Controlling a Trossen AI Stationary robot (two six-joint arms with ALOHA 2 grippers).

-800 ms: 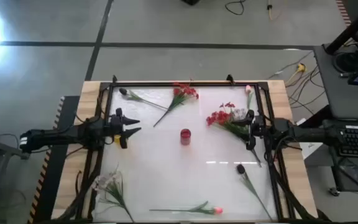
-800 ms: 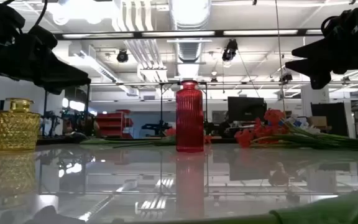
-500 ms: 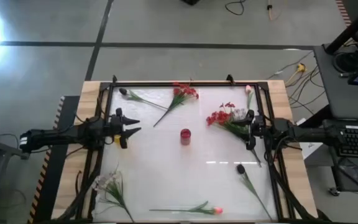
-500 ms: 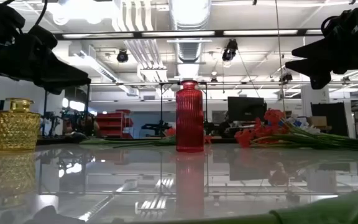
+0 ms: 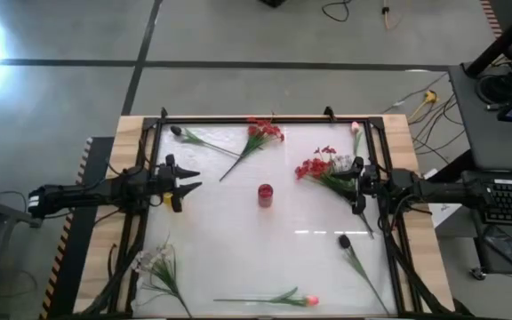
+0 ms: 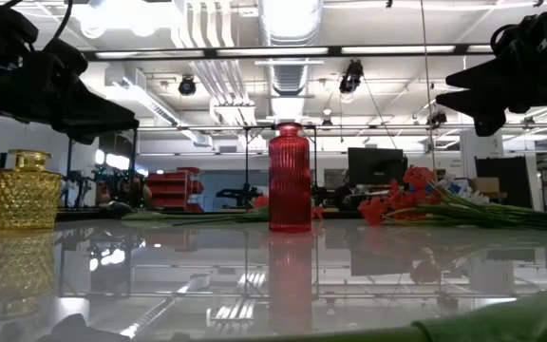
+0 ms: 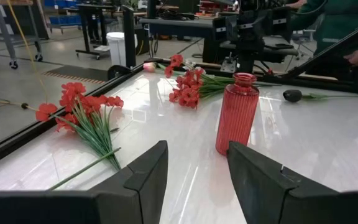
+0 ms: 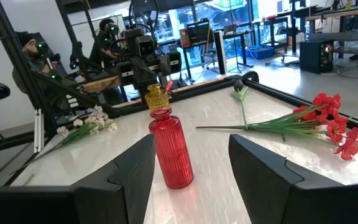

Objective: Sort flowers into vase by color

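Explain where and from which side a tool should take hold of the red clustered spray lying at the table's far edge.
Grip the bare green stem, not the blooms. The red clustered spray lies flat, blooms toward the far edge and stem trailing toward the left tool. That stem is thin and, beyond the black tulip's stem, clear of other things, so come straight down, fingers across it.

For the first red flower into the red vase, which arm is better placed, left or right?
Probably the right. The right gripper is open, right beside a red spray, with the red vase near. The left gripper, also open, has only the stem end of a red spray close.

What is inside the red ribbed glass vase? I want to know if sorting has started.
No stem or bloom rises from the red ribbed glass vase; its mouth looks bare. The tinted ribbed walls obscure its interior.
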